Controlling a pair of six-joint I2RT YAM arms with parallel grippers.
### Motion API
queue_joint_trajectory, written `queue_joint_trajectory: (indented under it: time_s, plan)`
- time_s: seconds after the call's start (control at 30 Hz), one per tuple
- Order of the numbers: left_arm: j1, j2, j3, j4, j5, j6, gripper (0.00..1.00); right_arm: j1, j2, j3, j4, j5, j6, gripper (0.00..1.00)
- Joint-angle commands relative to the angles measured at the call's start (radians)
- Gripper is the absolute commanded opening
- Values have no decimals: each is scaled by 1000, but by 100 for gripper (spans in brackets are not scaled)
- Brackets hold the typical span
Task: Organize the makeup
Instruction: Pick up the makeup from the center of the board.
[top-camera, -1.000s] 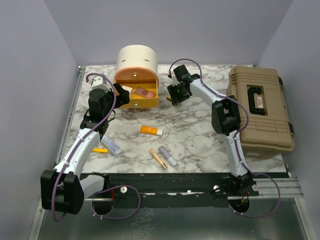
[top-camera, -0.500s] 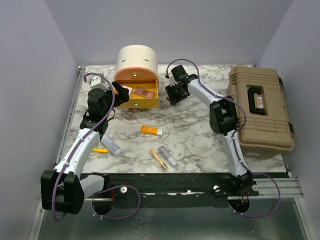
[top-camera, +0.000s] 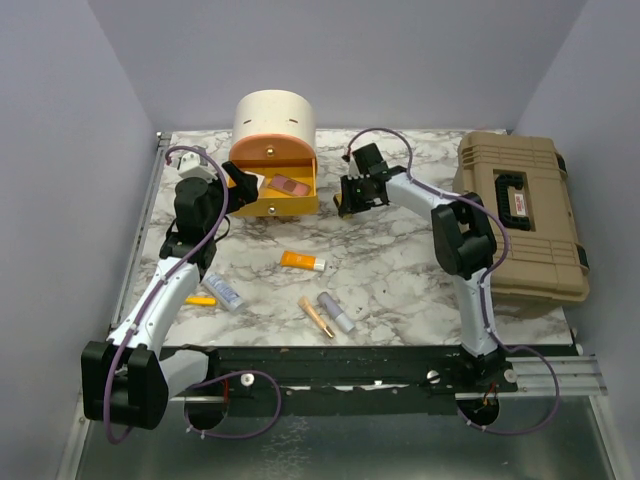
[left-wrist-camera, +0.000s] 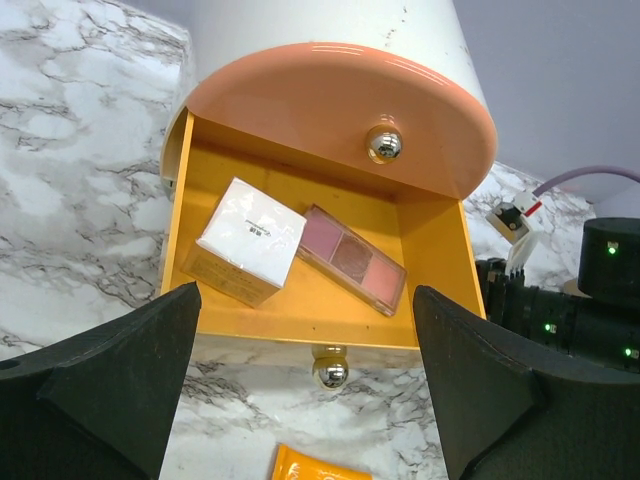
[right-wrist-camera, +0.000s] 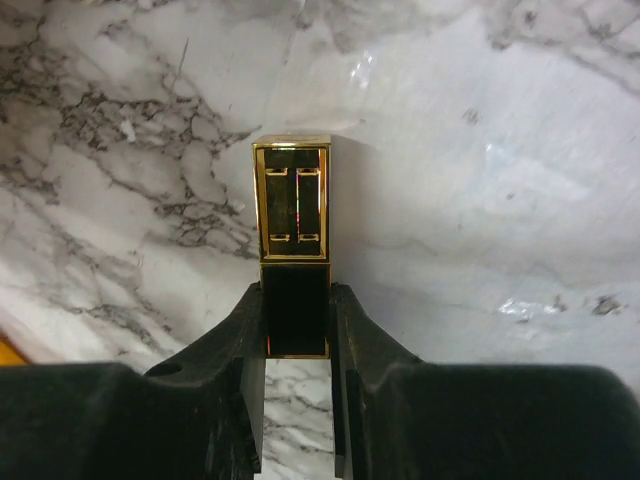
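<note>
Two-arm workspace on a white-and-grey marbled table (top-camera: 400, 250). The left arm runs from its base at the near left edge toward the far side, its wrist bent rightward so that the left gripper (top-camera: 243, 188) faces the open orange drawer (left-wrist-camera: 300, 305) of the cream-and-orange round case (top-camera: 274, 125). Its fingers stand wide apart, both in the air above the drawer's left part, and hold nothing. Inside the drawer lie a small white cube-shaped box (left-wrist-camera: 250, 235) on the left and a pink three-pan palette (left-wrist-camera: 352, 258) just beside it on the right. The right arm rises from its base at the near right, bends at an elbow beside the big tan plastic toolbox (top-camera: 520, 215), and reaches left, placing the right gripper (right-wrist-camera: 297, 310) just to the right of the drawer. Its fingers are clamped on the lower end of a black-and-gold rectangular lipstick case (right-wrist-camera: 293, 225), which projects beyond the fingertips over bare marble; whether it touches the table cannot be told. On the near half of the table lie an orange tube (top-camera: 301, 262) at centre, a gold tube (top-camera: 316, 316) and a lilac tube (top-camera: 336, 312) side by side nearer the bases, and a whitish tube (top-camera: 224, 291) with a yellow pen (top-camera: 201, 300) just beside it at the left arm.
</note>
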Motion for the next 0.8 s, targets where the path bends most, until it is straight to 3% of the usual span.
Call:
queue_joint_trajectory:
  time_s: [0.0, 0.23, 0.3, 0.47, 0.77]
  plan:
    - [7, -13, -13, 12, -5, 11, 89, 14, -20, -158, 0, -39, 81, 12]
    - [7, -21, -21, 6, -23, 10, 89, 14, -93, -216, 0, -16, 108, 11]
    - [7, -26, -23, 6, -30, 8, 89, 14, -121, -227, 5, 18, 117, 5]
    - [7, -20, -25, 9, -30, -1, 89, 14, -284, -332, 155, 99, 157, 5]
    - [7, -17, -35, 18, -11, -4, 89, 13, -356, -150, 86, 70, 167, 7]
